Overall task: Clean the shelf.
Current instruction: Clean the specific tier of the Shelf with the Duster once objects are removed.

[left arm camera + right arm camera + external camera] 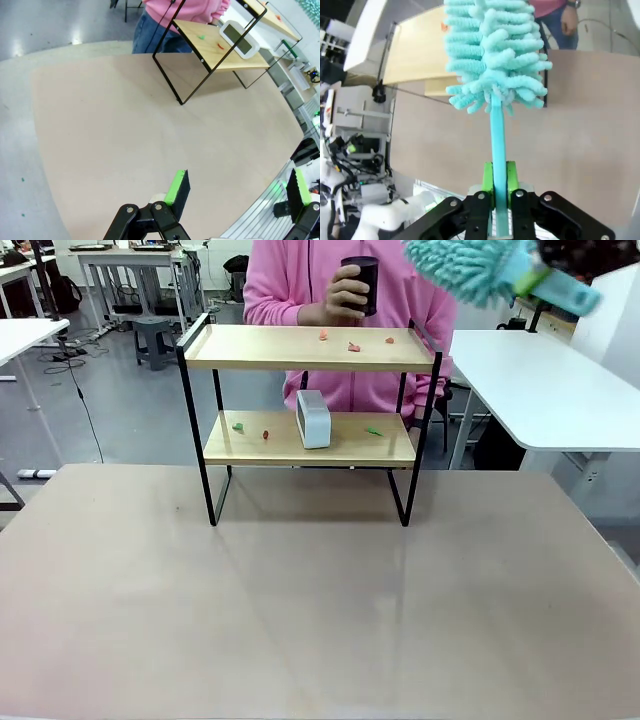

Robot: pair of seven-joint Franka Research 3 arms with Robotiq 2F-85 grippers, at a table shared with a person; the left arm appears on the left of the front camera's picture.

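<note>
Table (300,620) with shelf (290,348); duster (492,55) between fingers (512,176)

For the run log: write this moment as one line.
left gripper: fingers open | right gripper: shut on teal duster, clear of shelf | person's hand: black cup | shelf: scraps on both levels

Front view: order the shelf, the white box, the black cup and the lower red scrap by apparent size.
shelf
white box and black cup: too alike to rank, cup farther off
lower red scrap, smallest

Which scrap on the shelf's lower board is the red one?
The middle scrap, just left of the white box; the far-left scrap and the scrap right of the box are green.
</note>
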